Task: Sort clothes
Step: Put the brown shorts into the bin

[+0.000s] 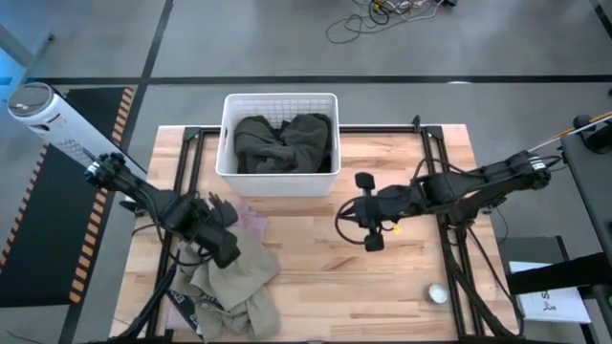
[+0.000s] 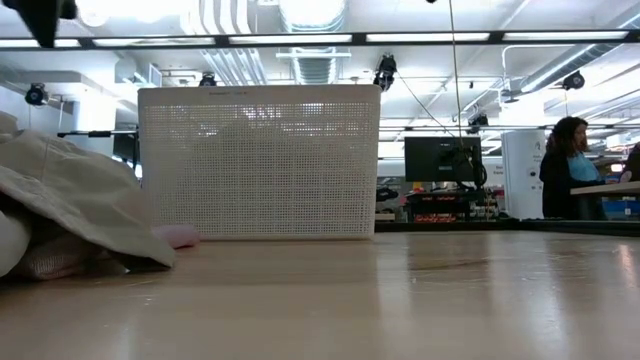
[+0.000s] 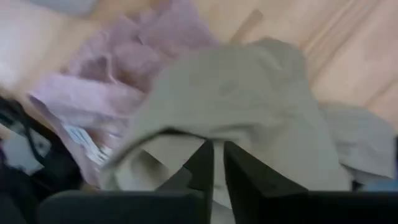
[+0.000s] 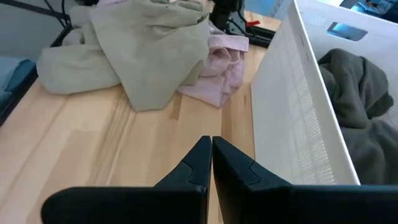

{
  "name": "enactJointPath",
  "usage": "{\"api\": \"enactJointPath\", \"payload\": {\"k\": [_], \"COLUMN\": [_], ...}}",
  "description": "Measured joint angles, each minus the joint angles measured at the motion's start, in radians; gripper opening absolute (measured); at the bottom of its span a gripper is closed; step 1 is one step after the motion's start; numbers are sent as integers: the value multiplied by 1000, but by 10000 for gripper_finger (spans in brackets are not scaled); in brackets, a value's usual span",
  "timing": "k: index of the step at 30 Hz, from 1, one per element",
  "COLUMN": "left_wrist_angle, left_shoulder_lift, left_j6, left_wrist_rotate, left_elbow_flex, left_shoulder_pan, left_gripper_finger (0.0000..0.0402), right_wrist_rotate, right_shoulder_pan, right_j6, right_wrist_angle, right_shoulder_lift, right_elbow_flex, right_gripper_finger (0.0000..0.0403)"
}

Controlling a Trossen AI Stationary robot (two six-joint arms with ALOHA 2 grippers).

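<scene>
Your left hand (image 1: pixel 222 247) sits at the lower left of the high view, fingers clenched almost together over the crumpled khaki-tan fabric garment (image 1: pixel 237 277), which lies on the wooden surface (image 1: pixel 382 287) beside the pale pink shirt (image 4: pixel 221 65). Your right hand (image 1: pixel 365 212) hovers at centre right, clenched on nothing, below the white perforated plastic bin (image 1: pixel 279 177) holding a dark olive garment (image 1: pixel 282 143).

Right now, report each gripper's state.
Left gripper: almost shut, empty, above the khaki-tan fabric garment.
Right gripper: shut, empty, above the wooden table.
</scene>
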Motion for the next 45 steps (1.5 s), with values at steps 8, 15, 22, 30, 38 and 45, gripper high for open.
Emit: {"api": "enactJointPath", "payload": {"k": [8,15,22,30,38,45], "left_wrist_angle": [46,50,133,430,478,291], "left_shoulder_lift": [1,2,2,1,1,0], "left_j6": [-236,-444,-443,-396,-269,-192], "left_wrist_rotate": [96,137,144,153,187,96], "left_elbow_flex": [-39,-178,-355,-567,-610,-409], "left_shoulder_pan": [-82,-157,-158,-153,-150,-116], "left_gripper_finger": [143,253,296,256,48,8], "right_wrist_rotate": [0,0,0,0,0,0], "right_shoulder_pan": [0,0,-1,-1,-1,-1], "right_j6": [-19,-22,-19,-25,-22,-24], "right_wrist_angle": [5,7,30,45,45,65], "right_shoulder_lift": [8,9,9,9,9,9], "right_elbow_flex": [-30,-89,-114,-114,-114,-114], "right_gripper_finger": [0,0,0,0,0,0]}}
